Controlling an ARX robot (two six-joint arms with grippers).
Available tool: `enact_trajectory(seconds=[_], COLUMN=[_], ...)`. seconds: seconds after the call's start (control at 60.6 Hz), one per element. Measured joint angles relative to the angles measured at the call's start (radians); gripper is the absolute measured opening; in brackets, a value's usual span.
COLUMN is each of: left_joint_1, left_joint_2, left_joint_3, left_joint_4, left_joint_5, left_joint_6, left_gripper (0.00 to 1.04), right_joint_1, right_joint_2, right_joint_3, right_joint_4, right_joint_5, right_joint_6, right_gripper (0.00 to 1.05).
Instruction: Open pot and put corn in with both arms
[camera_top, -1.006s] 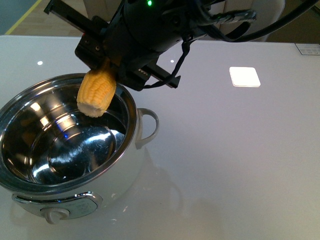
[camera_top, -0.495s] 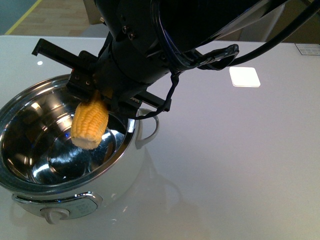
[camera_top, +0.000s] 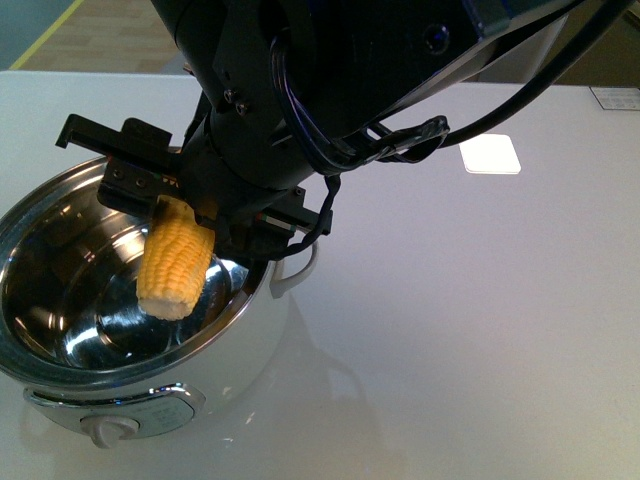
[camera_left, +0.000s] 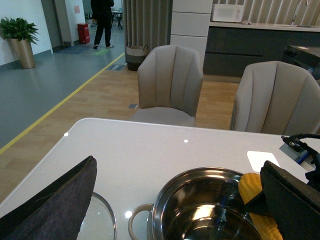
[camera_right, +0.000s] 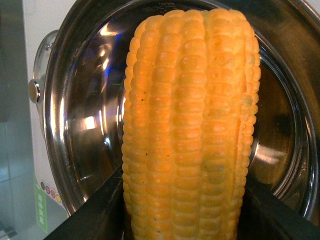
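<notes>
The white pot (camera_top: 255, 345) stands open at the table's front left, its steel bowl bare inside. My right gripper (camera_top: 176, 206) is shut on the upper end of the yellow corn (camera_top: 175, 262), which hangs tilted with its lower end below the rim, apart from the bottom. In the right wrist view the corn (camera_right: 190, 125) fills the frame between the dark fingers (camera_right: 95, 210), over the pot's steel interior (camera_right: 85, 100). My left gripper (camera_left: 177, 167) hangs open above and behind the pot (camera_left: 162, 200), nothing between its fingers; the corn (camera_left: 249, 186) shows beside one finger.
The glass lid (camera_left: 102, 220) lies on the white table (camera_top: 450, 330) next to the pot. A loop handle (camera_top: 297, 255) and a front knob (camera_top: 110, 430) stick out from the pot. Two grey chairs (camera_left: 170, 80) (camera_left: 280, 95) stand beyond the table's far edge.
My right arm has come down and forward, carrying the corn from above the pot's back rim to below rim level inside the bowl.
</notes>
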Motion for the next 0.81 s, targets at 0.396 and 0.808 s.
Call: enact_trajectory(seconds=[0.396,0.808], left_joint_1=[0.0,0.0], left_joint_2=[0.0,0.0], left_joint_3=[0.0,0.0], left_joint_4=[0.0,0.0], left_joint_5=[0.0,0.0], left_joint_6=[0.0,0.0], left_gripper=[0.98,0.98], right_joint_1=[-0.053,-0.433], right_joint_2=[-0.107,-0.705], right_joint_3=[-0.116,-0.56], right_joint_4=[0.086,0.135], right_joint_5=[0.041,0.2], right_joint_6=[-0.001,-0.137], right_gripper=[0.96,0.96])
